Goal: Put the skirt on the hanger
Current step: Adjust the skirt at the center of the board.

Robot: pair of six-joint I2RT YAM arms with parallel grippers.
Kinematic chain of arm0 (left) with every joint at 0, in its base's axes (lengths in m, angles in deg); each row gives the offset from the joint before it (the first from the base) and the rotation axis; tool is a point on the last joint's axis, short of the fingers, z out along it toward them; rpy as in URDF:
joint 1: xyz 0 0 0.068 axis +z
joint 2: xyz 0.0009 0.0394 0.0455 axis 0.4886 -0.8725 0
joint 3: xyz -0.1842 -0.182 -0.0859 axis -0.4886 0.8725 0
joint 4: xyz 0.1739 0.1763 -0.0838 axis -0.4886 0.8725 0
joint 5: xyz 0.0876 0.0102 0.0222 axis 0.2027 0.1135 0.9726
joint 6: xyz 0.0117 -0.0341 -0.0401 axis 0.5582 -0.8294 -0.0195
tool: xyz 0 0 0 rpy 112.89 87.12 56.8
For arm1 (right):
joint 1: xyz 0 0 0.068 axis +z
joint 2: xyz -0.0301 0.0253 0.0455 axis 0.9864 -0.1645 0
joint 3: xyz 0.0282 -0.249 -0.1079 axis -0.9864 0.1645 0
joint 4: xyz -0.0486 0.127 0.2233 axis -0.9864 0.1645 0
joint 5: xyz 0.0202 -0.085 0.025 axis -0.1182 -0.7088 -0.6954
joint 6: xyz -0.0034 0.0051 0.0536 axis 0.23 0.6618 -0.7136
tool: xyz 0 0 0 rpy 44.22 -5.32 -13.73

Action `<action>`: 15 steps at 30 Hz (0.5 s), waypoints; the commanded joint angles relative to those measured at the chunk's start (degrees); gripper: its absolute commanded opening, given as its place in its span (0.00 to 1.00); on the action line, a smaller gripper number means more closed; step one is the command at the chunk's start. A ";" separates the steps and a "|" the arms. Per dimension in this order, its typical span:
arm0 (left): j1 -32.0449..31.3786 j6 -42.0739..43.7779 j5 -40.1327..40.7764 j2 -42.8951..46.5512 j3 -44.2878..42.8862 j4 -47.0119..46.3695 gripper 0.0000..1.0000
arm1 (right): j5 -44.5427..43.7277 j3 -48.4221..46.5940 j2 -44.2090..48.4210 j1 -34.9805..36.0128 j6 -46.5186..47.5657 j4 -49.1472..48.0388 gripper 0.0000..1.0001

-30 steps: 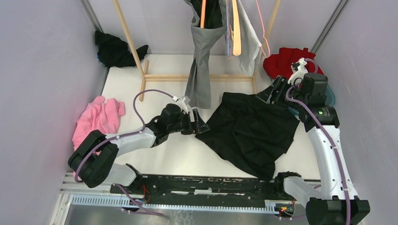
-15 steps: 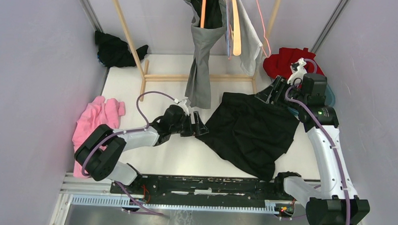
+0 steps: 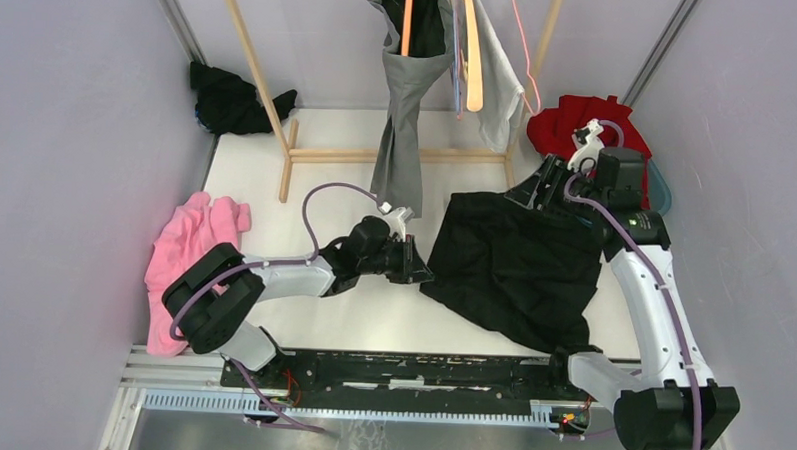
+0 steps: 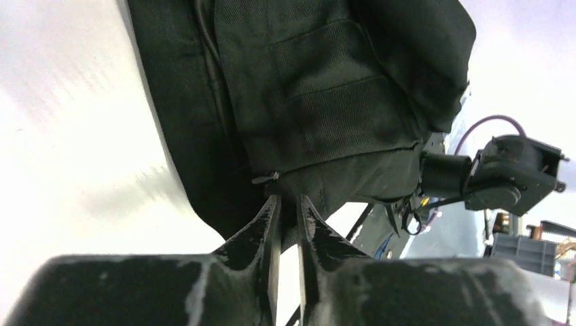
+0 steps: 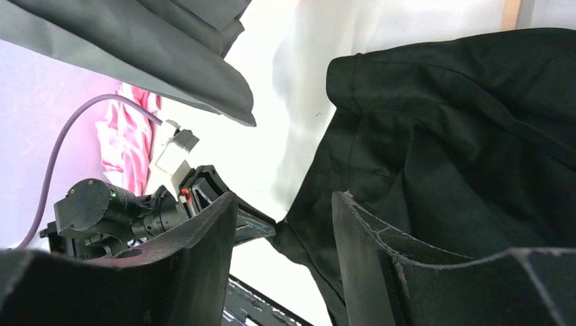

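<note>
Left gripper (image 3: 420, 266) lies low on the table (image 3: 346, 193), its jaws drawn nearly together on the near-left corner of the skirt (image 3: 518, 269). In the left wrist view the dark hem sits right at the fingertips. The right gripper (image 3: 538, 190) hangs over the skirt's far-right corner with its jaws well apart. From the right wrist view I cannot tell if either finger touches the cloth.

The skirt is black and lies spread and rumpled on the right half of the table, between the two grippers. Its far edge is near the foot of the wooden rack (image 3: 337, 155).

The table is plain white. Pale lilac walls (image 3: 68, 123) close it in on the left, right and far sides, and a black metal rail (image 3: 399, 370) runs along the near edge where the arms are bolted.

The rack stands at the far middle of the table. A long grey garment (image 3: 403, 135) hangs from it, its lower end just beyond the left gripper. Several hangers (image 3: 471, 57) hang beside it near the top of the view, well away from the skirt.

A pink cloth (image 3: 189, 243) lies crumpled against the left wall beside the left arm. A black cloth (image 3: 229, 99) is bunched in the far-left corner, and a red cloth (image 3: 568, 121) sits in the far-right corner just behind the right gripper. A purple cable (image 3: 315, 197) loops up from the left arm.
</note>
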 commanded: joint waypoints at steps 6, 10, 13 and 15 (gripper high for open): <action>-1.44 -1.91 -3.06 2.05 -3.87 -3.35 0.03 | -5.40 -2.41 -5.24 7.36 6.18 3.86 0.58; -3.38 -2.29 -3.70 0.73 -5.45 -4.23 0.03 | -19.33 -4.44 -10.41 15.29 9.32 6.99 0.49; -4.56 -3.31 -4.16 0.06 -4.89 -6.16 0.03 | -29.51 -5.74 -15.28 23.44 9.72 6.26 0.42; -5.55 -3.83 -3.99 0.52 -4.12 -7.52 0.03 | -36.41 -7.32 -18.80 28.16 9.95 6.21 0.41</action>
